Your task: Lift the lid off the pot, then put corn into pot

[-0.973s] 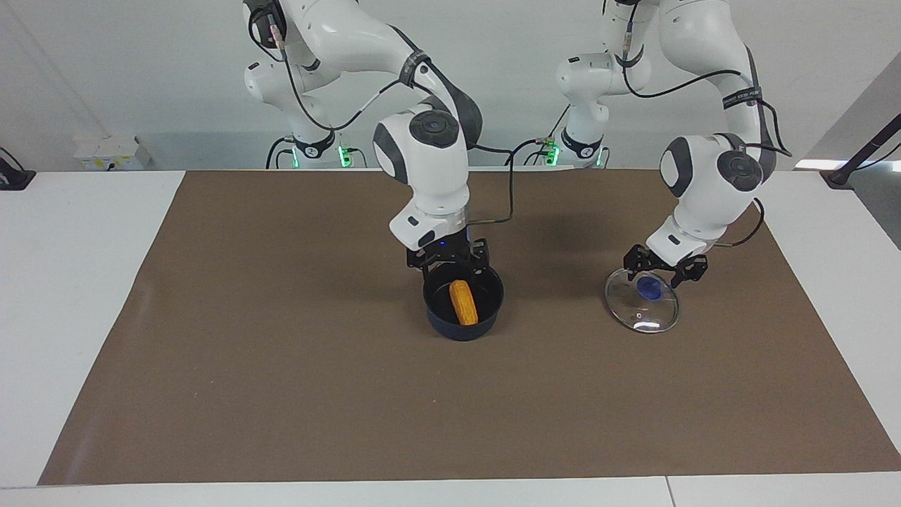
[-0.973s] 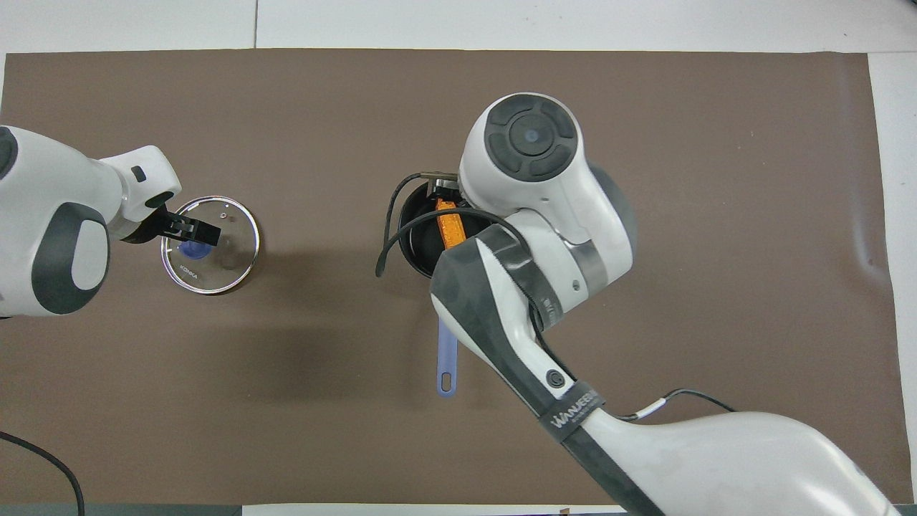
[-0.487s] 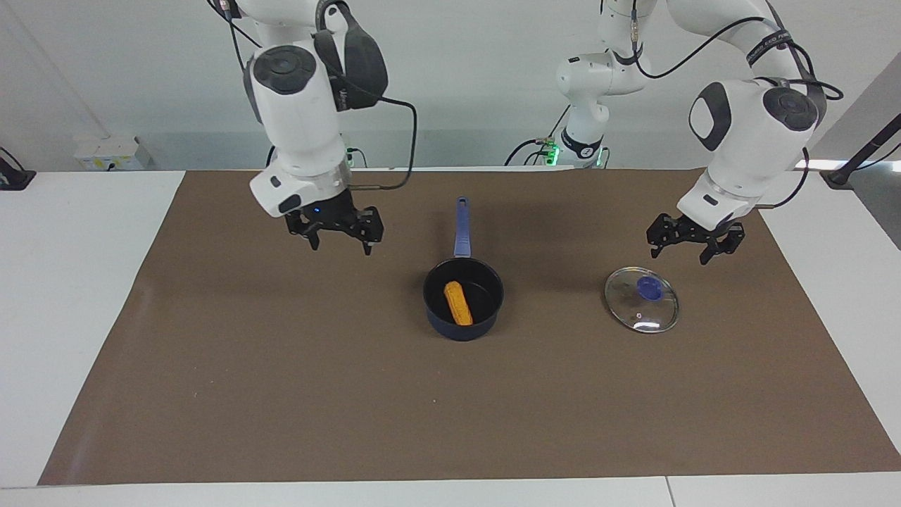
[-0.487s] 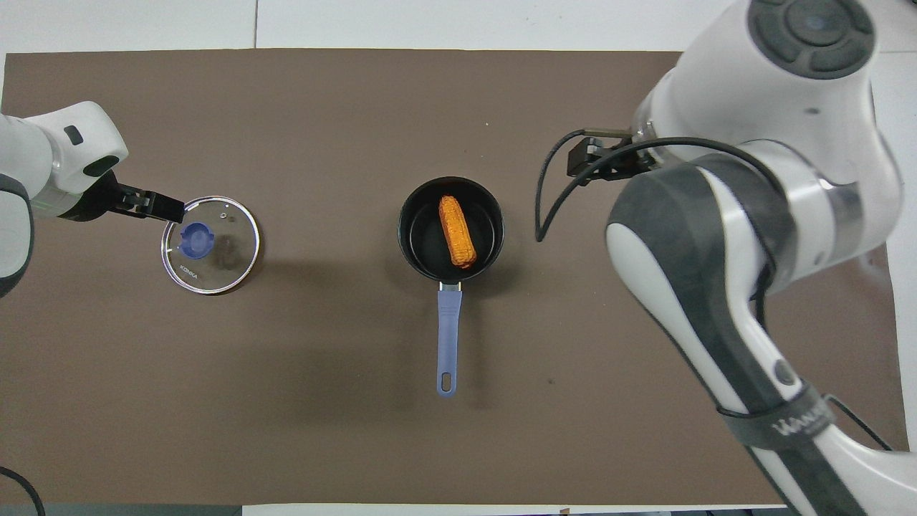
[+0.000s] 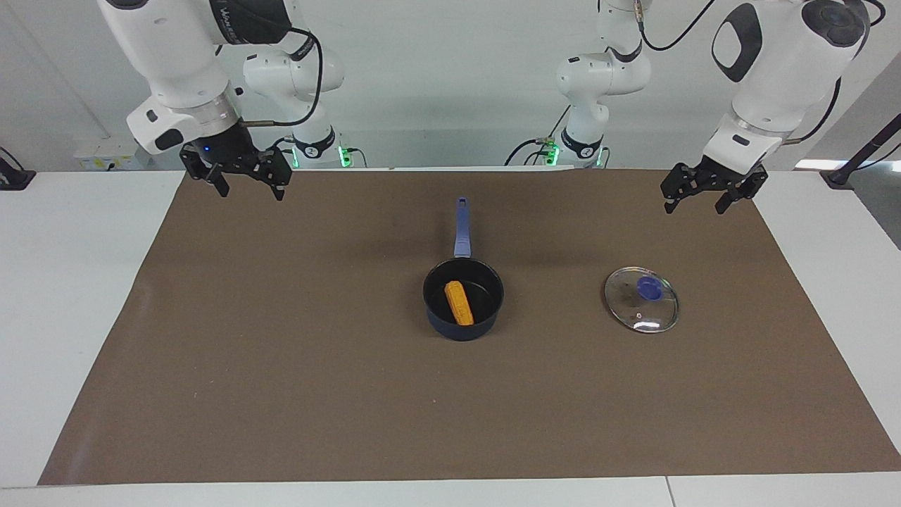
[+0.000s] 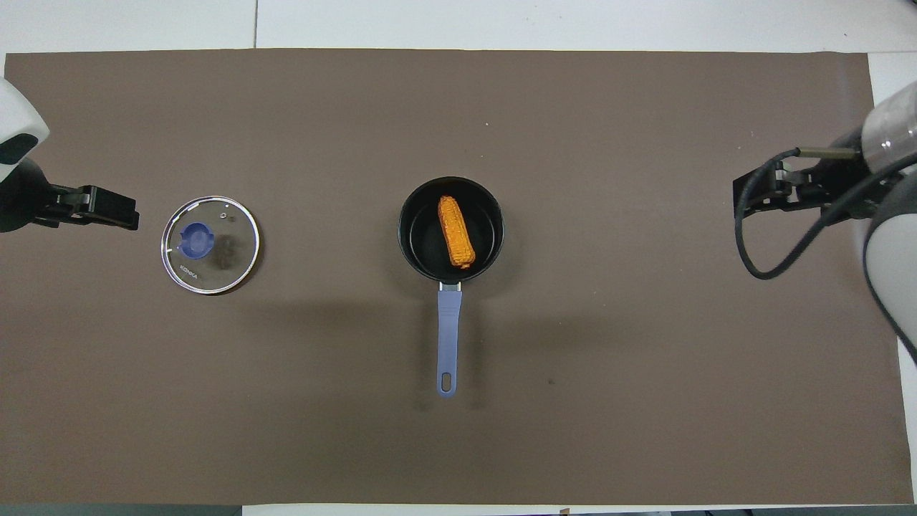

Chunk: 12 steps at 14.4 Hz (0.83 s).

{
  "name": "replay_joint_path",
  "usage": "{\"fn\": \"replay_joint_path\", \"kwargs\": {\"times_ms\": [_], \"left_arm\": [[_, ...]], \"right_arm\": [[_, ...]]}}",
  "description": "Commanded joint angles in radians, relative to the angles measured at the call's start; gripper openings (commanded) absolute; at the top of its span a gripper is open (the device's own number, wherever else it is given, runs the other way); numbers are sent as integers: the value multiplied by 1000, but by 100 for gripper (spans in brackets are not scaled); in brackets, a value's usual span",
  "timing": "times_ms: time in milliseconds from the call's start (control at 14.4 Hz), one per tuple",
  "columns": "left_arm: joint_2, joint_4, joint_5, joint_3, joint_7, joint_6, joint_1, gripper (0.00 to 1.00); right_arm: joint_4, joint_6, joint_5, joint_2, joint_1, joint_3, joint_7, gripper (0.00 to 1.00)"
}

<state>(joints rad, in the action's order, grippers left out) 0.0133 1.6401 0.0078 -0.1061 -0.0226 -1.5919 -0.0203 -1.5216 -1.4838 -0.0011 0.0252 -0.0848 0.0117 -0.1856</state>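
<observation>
Corn [image 5: 459, 303] lies in pot [image 5: 493, 320], mid-mat; lid [image 5: 641, 299] flat on mat [image 5: 281, 352] toward left arm's end. Left gripper [image 5: 706, 196] & right gripper [image 5: 242, 183] both up, open, holding nothing.

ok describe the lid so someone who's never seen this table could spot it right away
On the brown mat that covers the table, find the dark pot in the middle with the corn in it. The lid lies flat on the mat beside the pot, toward the left arm's end of the table. It is the only see-through thing there: a clear glass disc with a thin metal rim and a blue knob.
</observation>
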Motion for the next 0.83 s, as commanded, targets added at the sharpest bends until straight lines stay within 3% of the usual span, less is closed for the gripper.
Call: {"fn": "replay_joint_path", "kwargs": {"times_ms": [0, 139, 348, 487, 765], "left_arm": [[2, -48, -14, -3, 26, 114, -3, 100], [39, -14, -28, 2, 73, 109, 3, 100], [73, 70, -37, 64, 89, 17, 91, 100], [60, 49, -35, 85, 87, 23, 106, 100], [54, 18, -34, 82, 86, 46, 103, 100]], "right_arm": [[-55, -9, -7, -36, 8, 30, 32, 100], [-63, 19, -5, -63, 28, 31, 66, 100], [-119, -12, 0, -89, 60, 31, 69, 100], [-183, -42, 3, -117, 66, 31, 78, 100], [-161, -46, 7, -107, 80, 39, 104, 100]]}}
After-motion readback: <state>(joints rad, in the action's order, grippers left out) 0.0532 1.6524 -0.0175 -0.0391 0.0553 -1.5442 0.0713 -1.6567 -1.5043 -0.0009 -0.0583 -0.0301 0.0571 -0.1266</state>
